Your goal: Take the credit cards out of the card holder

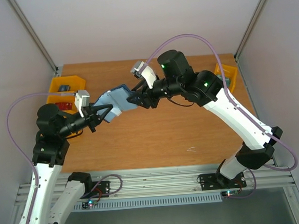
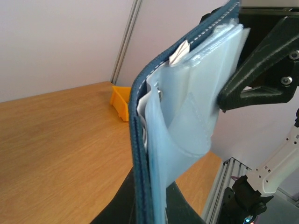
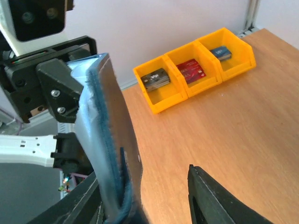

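Card holder (image 1: 118,97) aloft, long axis running gripper to gripper: left gripper (image 1: 104,113) clamped on one end; right gripper (image 1: 134,100), jaws parted, at opposite end.

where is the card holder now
In the top view the card holder is off the table, left of centre, between the left gripper and right gripper.

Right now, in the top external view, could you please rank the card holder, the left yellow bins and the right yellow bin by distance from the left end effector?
1. card holder: gripped by the left end effector, centre-left.
2. left yellow bins: back-left corner.
3. right yellow bin: back-right edge, farthest.
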Motion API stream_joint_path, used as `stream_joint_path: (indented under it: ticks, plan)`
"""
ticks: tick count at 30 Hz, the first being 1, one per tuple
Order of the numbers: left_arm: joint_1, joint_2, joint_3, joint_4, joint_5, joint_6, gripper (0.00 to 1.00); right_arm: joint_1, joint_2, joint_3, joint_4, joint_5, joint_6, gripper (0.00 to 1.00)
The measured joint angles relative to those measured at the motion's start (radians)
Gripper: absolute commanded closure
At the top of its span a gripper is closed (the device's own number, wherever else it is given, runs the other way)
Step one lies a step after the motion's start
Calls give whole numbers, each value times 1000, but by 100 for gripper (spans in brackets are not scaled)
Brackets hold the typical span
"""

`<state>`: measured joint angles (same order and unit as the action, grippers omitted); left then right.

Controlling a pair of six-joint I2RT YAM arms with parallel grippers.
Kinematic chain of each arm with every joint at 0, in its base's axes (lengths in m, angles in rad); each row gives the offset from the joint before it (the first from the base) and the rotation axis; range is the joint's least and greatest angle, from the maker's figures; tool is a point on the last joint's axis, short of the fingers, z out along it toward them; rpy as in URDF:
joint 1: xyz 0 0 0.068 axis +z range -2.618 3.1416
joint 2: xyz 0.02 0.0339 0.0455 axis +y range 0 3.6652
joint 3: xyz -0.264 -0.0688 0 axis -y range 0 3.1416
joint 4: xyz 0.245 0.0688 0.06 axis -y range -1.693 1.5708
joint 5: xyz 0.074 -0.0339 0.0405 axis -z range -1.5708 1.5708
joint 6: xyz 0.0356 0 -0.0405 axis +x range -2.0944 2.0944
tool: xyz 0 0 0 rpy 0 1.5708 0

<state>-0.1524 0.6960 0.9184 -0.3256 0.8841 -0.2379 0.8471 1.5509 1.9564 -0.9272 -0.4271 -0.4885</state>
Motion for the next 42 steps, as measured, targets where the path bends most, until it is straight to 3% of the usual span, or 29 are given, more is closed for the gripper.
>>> stream_joint_path:
  ticks: [21, 30, 33, 35, 37, 39, 42]
  plan:
    - [0, -3, 0, -6, 23, 27, 100, -29, -11, -5, -24, -31, 8, 34]
    - [0, -3, 0, 8, 50, 25, 100, 56, 80, 21, -7, 35, 3, 44]
    - [2, -3, -3, 8, 48, 21, 100, 68, 98, 34, 1, 33, -3, 65]
    - [2, -3, -4, 9, 50, 18, 91, 68, 99, 37, 8, 22, -5, 76]
    - [2, -3, -5, 14, 50, 14, 67, 69, 99, 38, 16, 4, -5, 85]
    - [2, -3, -8, 23, 59, 6, 48, 69, 100, 39, 24, -11, 0, 95]
    - [0, -3, -10, 38, 78, -1, 35, 69, 100, 39, 27, -16, 10, 99]
